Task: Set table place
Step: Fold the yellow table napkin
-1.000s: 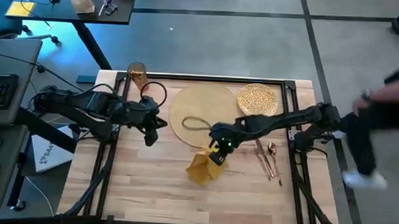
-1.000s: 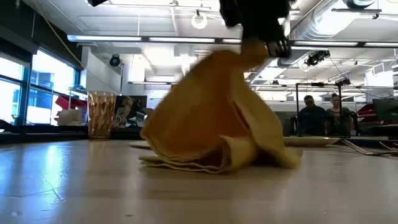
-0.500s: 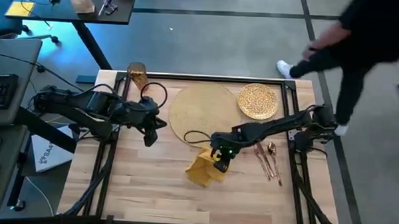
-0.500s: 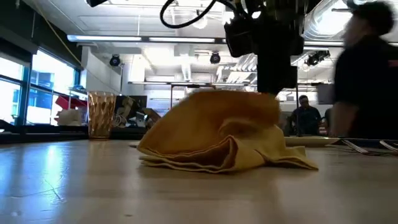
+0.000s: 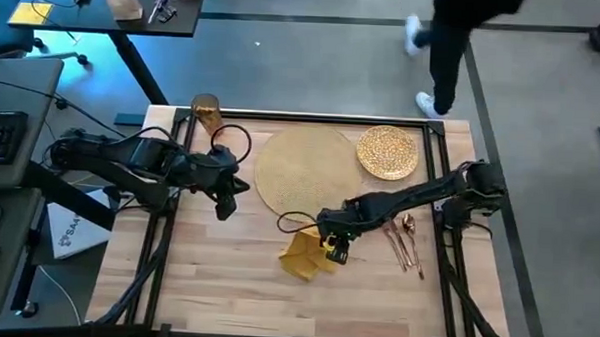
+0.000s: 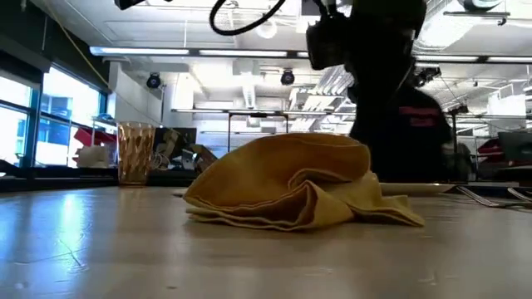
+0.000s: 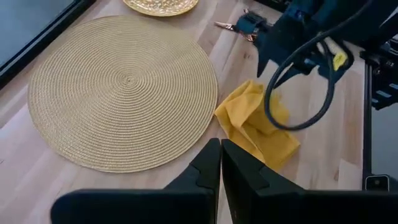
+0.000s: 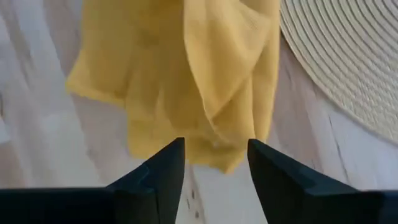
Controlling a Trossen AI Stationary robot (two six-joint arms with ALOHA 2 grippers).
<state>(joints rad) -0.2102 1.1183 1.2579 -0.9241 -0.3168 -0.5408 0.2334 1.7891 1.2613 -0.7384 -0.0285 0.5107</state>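
The yellow napkin [image 5: 299, 256] lies in a crumpled heap [image 6: 291, 187] on the wooden table [image 5: 226, 286], just near of the round woven placemat [image 5: 305, 169]. My right gripper [image 5: 334, 252] hangs open above the napkin's right part [image 8: 186, 74], and its fingers [image 8: 161, 168] are clear of the cloth. My left gripper [image 5: 224, 204] waits shut left of the placemat [image 7: 121, 90]. The gold plate [image 5: 388, 152] rests at the far right, just beside the placemat's edge. The amber cup [image 5: 205, 113] stands at the far left. Copper cutlery [image 5: 405, 242] lies to the right.
A black rail frame [image 5: 181, 134] runs around the tabletop. Bare wood spreads near and left of the napkin. A person walks past beyond the table's far right corner [image 5: 454, 44]. A dark desk [image 5: 105, 12] stands at the far left, off the table.
My right gripper has come down toward the near edge with the napkin and let it go, then risen a little. The napkin, earlier held up in a peak, has sunk into a low heap on the table. A person has walked past behind the table.
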